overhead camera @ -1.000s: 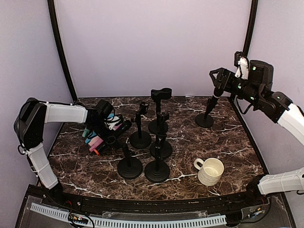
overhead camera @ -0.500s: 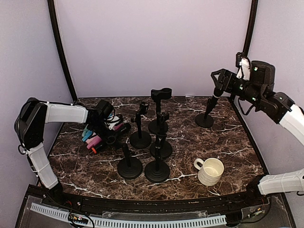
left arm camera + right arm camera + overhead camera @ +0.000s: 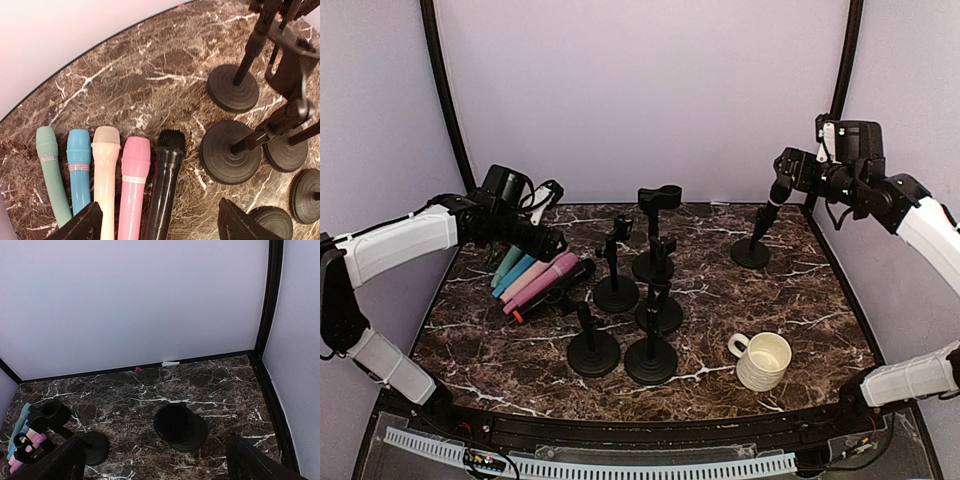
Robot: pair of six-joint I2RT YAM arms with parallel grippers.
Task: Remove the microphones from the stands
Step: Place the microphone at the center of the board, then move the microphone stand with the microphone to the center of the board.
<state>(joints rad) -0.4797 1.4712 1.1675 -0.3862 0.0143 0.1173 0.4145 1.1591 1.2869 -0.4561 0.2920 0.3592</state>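
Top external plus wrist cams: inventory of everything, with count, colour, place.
microphones: six; green, blue, peach, pink, two black; five lying side by side at the table's left, one on the back-right stand
stands: six; black; five clustered mid-table, one back right; all but the back-right one without microphones
mug: one; cream; front right, upright
table: one; dark marble
left gripper: one; black; open, above the microphones
right gripper: one; black; open, above the back-right stand

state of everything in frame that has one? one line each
microphones: six, five lying side by side on the table, one on the back-right stand, none held
stands: six, upright, no microphone on any but the back-right one
left gripper: open, above the microphones, holding nothing
right gripper: open, empty
mug: upright, empty
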